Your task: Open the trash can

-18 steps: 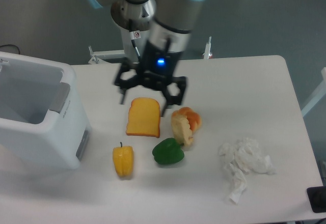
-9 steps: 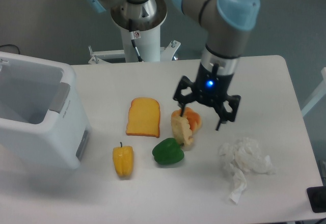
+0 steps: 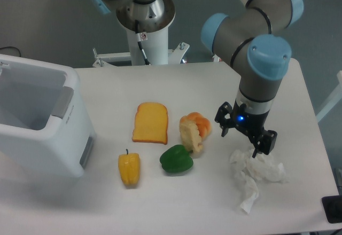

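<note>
Pincer [image 3: 242, 140] wide apart, empty

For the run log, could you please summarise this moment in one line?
trash can: top open | tool: open, empty, above crumpled tissue | foods: untouched on table

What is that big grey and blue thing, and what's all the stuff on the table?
That is a robot arm. At its end is a gripper, two fingers that work like a hand. It is open and holds nothing, hanging just above some crumpled paper. The one camera looks down from above the white table. On it lie a toast slice, a bread roll, a green pepper and a yellow pepper. The big white box on the left is a trash can. Its top is open, so you can see inside.
</note>
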### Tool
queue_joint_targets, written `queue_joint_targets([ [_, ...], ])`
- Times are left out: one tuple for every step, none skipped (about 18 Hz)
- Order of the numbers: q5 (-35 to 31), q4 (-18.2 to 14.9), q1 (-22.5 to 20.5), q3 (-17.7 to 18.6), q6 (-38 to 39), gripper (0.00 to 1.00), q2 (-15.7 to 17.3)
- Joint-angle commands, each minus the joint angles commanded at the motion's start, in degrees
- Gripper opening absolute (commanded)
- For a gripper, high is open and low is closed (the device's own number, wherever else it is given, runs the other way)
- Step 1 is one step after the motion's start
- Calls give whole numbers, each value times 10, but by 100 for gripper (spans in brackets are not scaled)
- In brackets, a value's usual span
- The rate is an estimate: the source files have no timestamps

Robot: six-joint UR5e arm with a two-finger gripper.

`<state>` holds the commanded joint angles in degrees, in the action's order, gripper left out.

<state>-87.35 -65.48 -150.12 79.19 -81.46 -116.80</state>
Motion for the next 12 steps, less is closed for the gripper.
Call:
queue_joint_targets([
  [-19, -4, 0, -9, -10, 100, -4],
  [-35, -9, 1, -16, -12, 100, -11],
  [-38, -17, 3, -25, -13, 100, -15],
  [-39, -31, 4, -33, -14, 100, -18],
  [-39, -44, 4, -40, -14, 100, -22],
  [-39, -51, 3, -48, -14, 100, -24],
  [-39, -54, 4, -52, -14, 100, -26],
  [-39, -55, 4, -52, -14, 100, -26],
  [-39, -55, 3, -52, -15, 100, -26],
  [-37, -55, 2, -52, -19, 100, -26],
  [-36, -55, 2, -52, -19, 100, -25],
  [-36, -55, 2, -52, -19, 100, -24],
])
